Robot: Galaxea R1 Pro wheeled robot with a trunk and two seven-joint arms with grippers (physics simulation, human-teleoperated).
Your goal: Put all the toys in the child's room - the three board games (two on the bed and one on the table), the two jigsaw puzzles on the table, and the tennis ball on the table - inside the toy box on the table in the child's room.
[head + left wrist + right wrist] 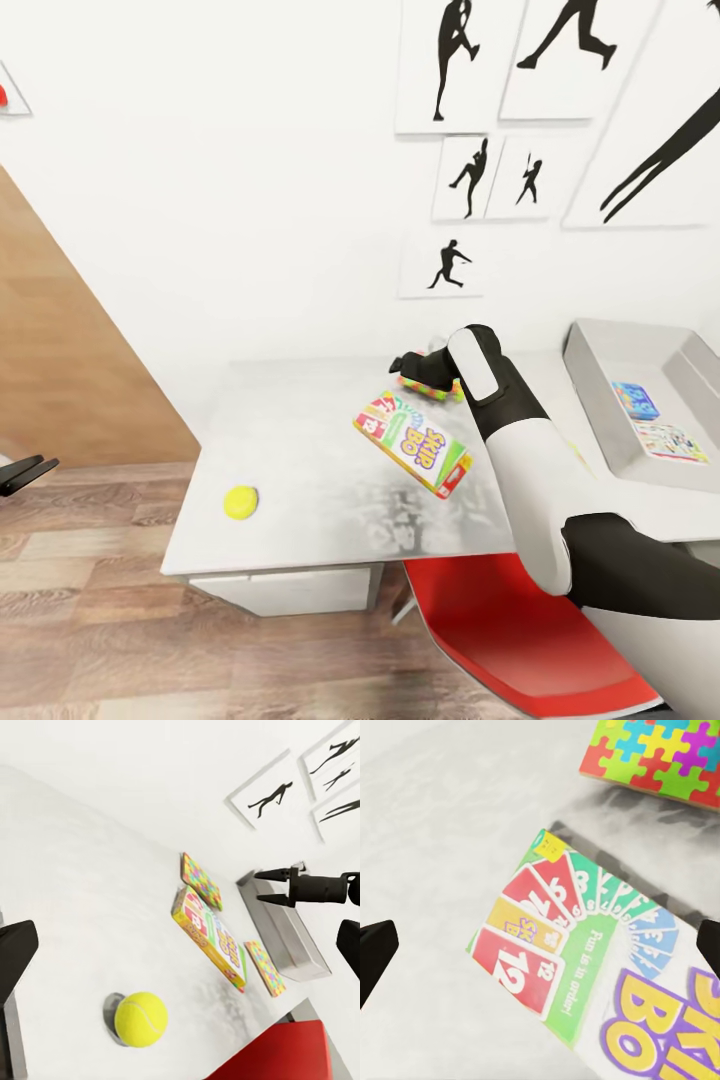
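Note:
On the pale table [300,420] lies a board game [412,442] with Skip-Bo lettering, flat near the middle. My right gripper [405,364] hovers open just beyond it, over a jigsaw puzzle [432,388]. The right wrist view looks down on the board game [585,967] and the puzzle [660,754], with the fingers [375,952] spread wide. The tennis ball [240,502] rests near the table's front left corner. The toy box [610,400] at the right holds two flat printed boxes [636,400]. The left wrist view shows the ball [140,1018], two puzzles [201,880] [264,967] and the open right gripper [271,886]. My left gripper [28,472] hangs open off the table's left.
A red chair [520,630] stands tucked under the table's front edge below my right arm. A drawer unit [290,590] hangs beneath the tabletop. Wood floor [100,620] lies to the left, and framed silhouettes [470,180] hang on the white wall behind.

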